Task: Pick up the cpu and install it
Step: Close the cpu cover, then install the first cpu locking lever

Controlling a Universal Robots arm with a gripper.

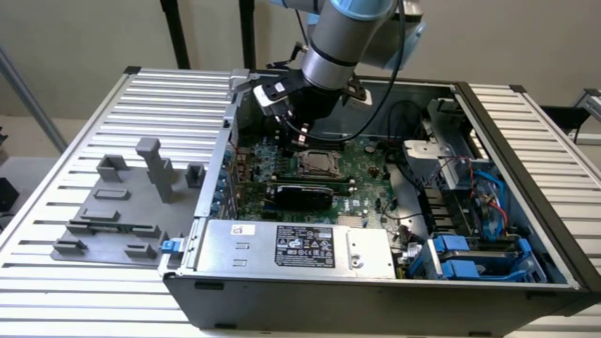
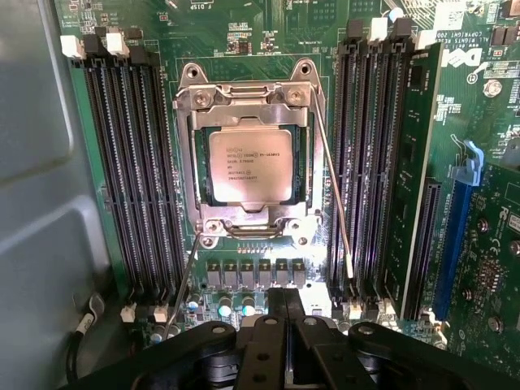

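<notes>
Under socket frame, cpu edges

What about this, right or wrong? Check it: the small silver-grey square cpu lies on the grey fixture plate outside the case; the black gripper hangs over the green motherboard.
Wrong: the wrist view shows the small silver-grey square cpu seated in the metal-framed socket on the green motherboard, not on the grey fixture plate. The black gripper does hang over that board.

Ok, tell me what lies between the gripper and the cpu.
In the wrist view: the lower edge of the metal socket frame and a row of small grey blocks lie between the cpu and the shut gripper.
</notes>
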